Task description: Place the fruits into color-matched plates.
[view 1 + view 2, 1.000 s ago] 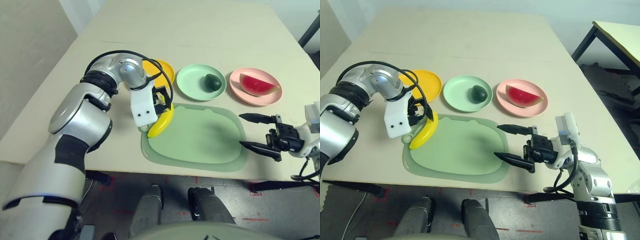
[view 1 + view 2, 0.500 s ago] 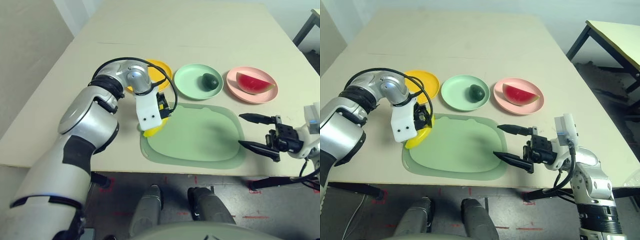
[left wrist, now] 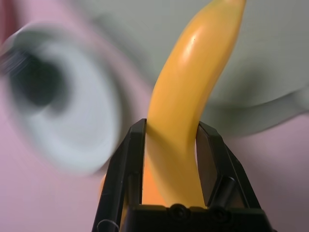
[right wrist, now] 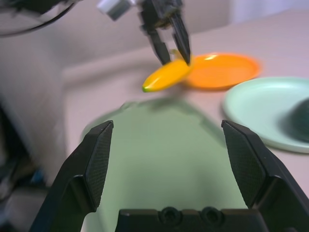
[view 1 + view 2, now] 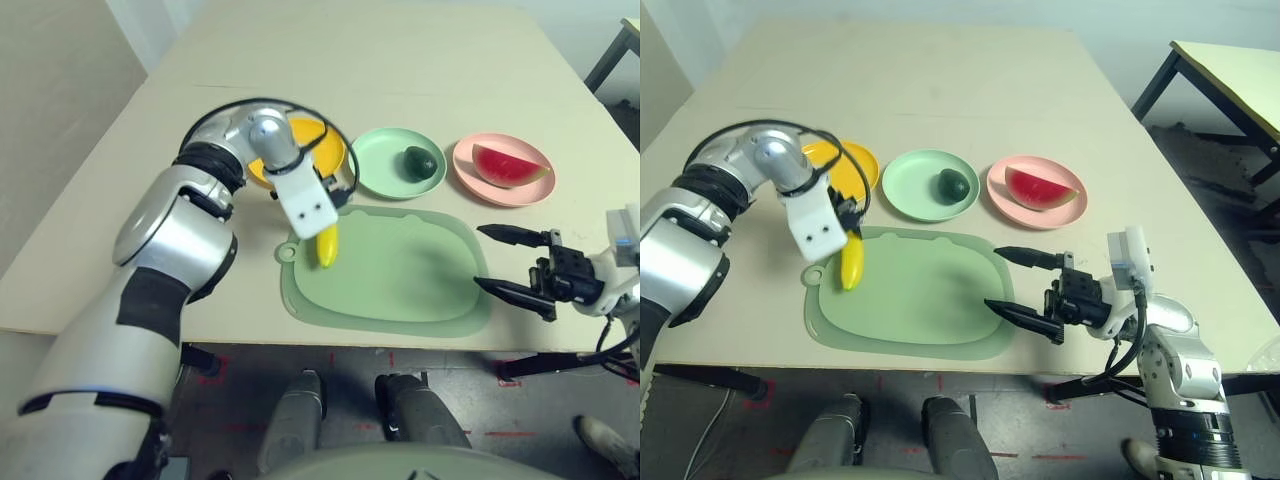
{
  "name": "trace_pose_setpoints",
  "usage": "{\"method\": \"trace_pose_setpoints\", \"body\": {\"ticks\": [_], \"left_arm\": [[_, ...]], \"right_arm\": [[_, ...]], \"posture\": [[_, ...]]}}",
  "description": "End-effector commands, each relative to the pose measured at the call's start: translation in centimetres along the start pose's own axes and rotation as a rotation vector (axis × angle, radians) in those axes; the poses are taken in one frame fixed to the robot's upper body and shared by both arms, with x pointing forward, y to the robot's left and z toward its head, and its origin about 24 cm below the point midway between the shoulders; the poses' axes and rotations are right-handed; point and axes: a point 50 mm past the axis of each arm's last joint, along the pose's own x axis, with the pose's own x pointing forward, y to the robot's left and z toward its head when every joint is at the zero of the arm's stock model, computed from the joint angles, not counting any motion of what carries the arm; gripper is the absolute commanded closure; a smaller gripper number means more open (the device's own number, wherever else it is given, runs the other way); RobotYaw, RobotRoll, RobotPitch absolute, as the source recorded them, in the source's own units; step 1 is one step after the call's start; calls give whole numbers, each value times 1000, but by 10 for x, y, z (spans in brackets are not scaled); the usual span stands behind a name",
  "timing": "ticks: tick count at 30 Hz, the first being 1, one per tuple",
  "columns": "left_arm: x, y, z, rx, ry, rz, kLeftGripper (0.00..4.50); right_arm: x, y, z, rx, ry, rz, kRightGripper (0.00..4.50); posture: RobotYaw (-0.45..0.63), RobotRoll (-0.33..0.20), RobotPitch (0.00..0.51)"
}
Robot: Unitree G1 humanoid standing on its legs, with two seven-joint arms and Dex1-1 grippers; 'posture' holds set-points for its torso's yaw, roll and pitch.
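Banana in the left pincer, clear of the mat

Banana (image 5: 326,245) is the last fruit without a home, and from the head camera I see it hanging lengthwise from my left pincer (image 5: 322,222) over the far-left corner of the green mat (image 5: 400,270). The yellow plate (image 5: 318,142) sits just beyond it on the worktop (image 5: 400,60), partly hidden by my wrist. The avocado (image 5: 421,162) already lies in the mint plate (image 5: 380,165), and the watermelon wedge (image 5: 510,165) in the pink plate (image 5: 478,185). My right pincer (image 5: 512,262) hovers at the right edge of the mat, spread wide with nothing in it.

From the left wrist, the two black fingers (image 3: 123,183) are clenched on the banana's lower half, and the rest curves up and away (the background is smeared, so I read little else there).

From the right wrist, I see the left pincer across the mat, pinching the banana near one end. The fruit is off the surface, with the yellow plate right behind it.

My read: I'm in the carry step for the third fruit. Next I'd swing the left arm over the yellow plate, lower until the banana is close to the dish, then let go. The grip is near one end, so the free end may tip.
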Motion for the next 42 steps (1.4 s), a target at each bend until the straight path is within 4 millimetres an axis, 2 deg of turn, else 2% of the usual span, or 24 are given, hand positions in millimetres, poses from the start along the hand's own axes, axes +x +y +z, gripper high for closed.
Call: {"method": "trace_pose_setpoints", "body": {"ticks": [1, 6, 10, 23, 24, 28, 31, 36, 40, 42], "left_arm": [[-9, -10, -24, -186, 119, 71, 2944], [-17, -30, -50, -299, 300, 128, 2944], [-16, -34, -60, -337, 385, 212, 2944], [14, -66, -78, -440, 515, 371, 2944], [14, -68, -79, -441, 522, 374, 2223], [14, -70, -80, -430, 530, 384, 861], [11, -69, -81, -427, 528, 410, 7], [-7, -64, -83, -462, 500, 502, 7], [-33, -64, -88, -651, 380, 708, 7], [-42, -74, -92, -745, 317, 791, 7]], "right_arm": [[-6, -3, 2, -11, -27, -126, 0], [-7, 3, -4, -16, -51, -221, 0], [-12, 10, -10, -4, -42, -265, 0], [-34, 14, -12, -35, -15, -363, 0], [-36, 15, -12, -34, -13, -365, 0], [-40, 14, -14, -27, -4, -376, 0], [-41, 12, -14, -22, -7, -388, 0], [-49, 4, -12, -22, -13, -421, 0], [-76, -13, -12, -37, -11, -564, 0], [-89, -28, -12, -56, -38, -680, 0]], "posture": [[-150, 0, 144], [-154, 0, 136], [-157, 0, 133], [-219, 0, 82], [-218, 0, 79], [-205, 0, 68], [-188, 0, 59], [-163, 0, 52], [-160, 0, 51], [-150, 0, 63]]}}
